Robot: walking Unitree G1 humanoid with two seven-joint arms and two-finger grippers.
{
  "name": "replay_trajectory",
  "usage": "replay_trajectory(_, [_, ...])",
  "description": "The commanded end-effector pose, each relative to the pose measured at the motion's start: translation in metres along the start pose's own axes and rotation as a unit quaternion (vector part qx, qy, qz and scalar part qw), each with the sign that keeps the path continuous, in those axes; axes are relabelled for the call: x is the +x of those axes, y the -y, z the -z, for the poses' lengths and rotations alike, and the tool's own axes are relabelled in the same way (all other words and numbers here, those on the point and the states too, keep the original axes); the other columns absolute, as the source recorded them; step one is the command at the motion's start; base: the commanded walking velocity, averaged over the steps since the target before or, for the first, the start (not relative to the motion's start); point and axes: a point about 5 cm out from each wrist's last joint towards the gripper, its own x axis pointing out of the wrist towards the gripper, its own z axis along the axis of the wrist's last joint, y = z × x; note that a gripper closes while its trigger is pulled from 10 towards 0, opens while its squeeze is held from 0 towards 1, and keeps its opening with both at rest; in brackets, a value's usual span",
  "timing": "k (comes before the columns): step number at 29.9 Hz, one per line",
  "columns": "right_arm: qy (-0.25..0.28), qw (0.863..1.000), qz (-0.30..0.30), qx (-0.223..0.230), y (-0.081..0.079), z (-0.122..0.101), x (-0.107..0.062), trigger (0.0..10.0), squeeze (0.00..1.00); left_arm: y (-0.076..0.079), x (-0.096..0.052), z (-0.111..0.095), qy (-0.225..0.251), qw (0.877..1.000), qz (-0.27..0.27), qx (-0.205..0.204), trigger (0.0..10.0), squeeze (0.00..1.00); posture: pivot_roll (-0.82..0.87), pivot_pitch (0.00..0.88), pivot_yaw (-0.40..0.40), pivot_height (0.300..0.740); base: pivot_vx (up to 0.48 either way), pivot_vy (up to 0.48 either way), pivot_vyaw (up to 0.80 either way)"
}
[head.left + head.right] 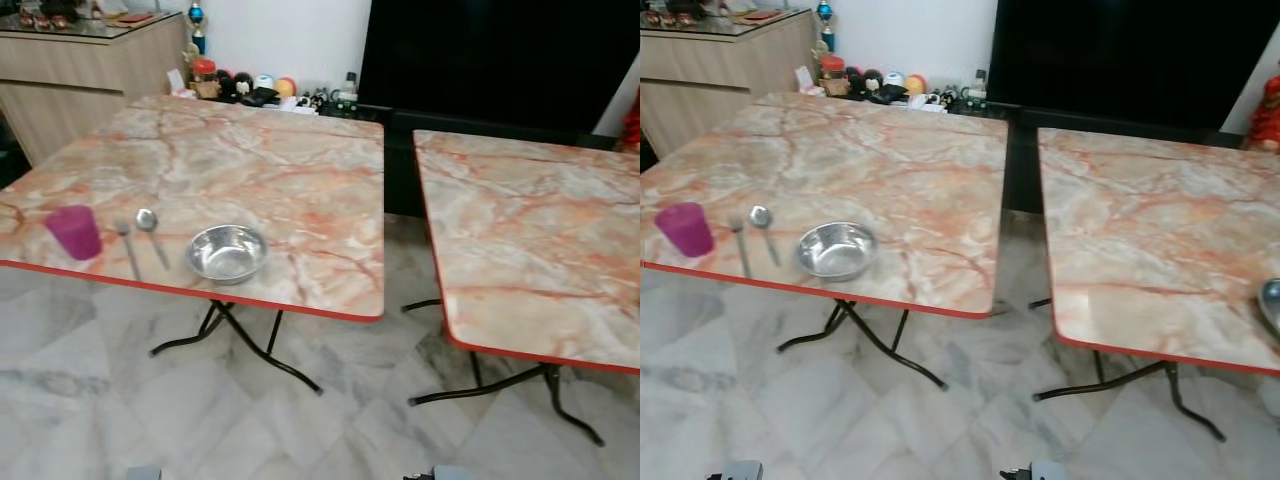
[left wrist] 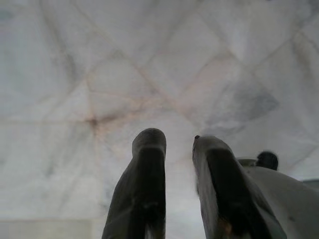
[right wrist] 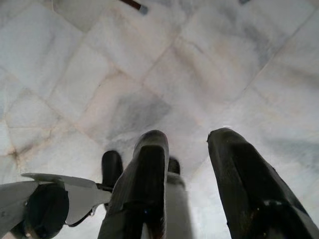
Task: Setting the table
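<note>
Two tables stand side by side with a gap between them: the left table (image 1: 250,170) and the right table (image 1: 530,240). Along the left table's near edge lie, from left to right, a cup (image 1: 73,232), a fork (image 1: 127,246), a spoon (image 1: 151,234) and a bowl (image 1: 227,253), the fork and spoon just beside each other. A second bowl (image 1: 1271,303) sits at the right table's near right. A cabinet (image 1: 80,70) stands far left. Small items (image 1: 255,88) line the far wall behind the left table.
</note>
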Motion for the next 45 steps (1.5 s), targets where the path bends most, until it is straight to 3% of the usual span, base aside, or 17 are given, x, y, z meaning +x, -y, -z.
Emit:
replay_trajectory(1, [-0.009, 1.000, 0.000, -0.001, 0.000, 0.006, -0.001, 10.0, 0.00, -0.003, -0.001, 0.003, -0.004, 1.000, -0.005, -0.003, 10.0, 0.00, 0.09, 0.042, -0.046, 0.740, 0.000, 0.480, 0.00])
replay_trajectory(21, [-0.018, 1.000, 0.005, -0.005, 0.012, 0.010, -0.004, 10.0, 0.00, 0.000, 0.000, -0.002, 0.005, 1.000, -0.001, -0.002, 10.0, 0.00, 0.09, 0.063, -0.049, 0.740, 0.000, 0.466, 0.00])
replay_trajectory(35, [-0.020, 1.000, 0.003, -0.005, 0.013, 0.009, -0.004, 10.0, 0.00, 0.001, 0.000, -0.006, 0.020, 1.000, 0.014, -0.002, 10.0, 0.00, 0.09, 0.078, -0.043, 0.740, 0.000, 0.000, 0.00])
replay_trajectory(45, [-0.016, 1.000, -0.006, -0.006, -0.001, 0.007, -0.001, 10.0, 0.00, 0.003, 0.000, -0.005, 0.019, 1.000, 0.021, -0.002, 10.0, 0.00, 0.09, 0.078, -0.041, 0.740, 0.255, 0.000, 0.00])
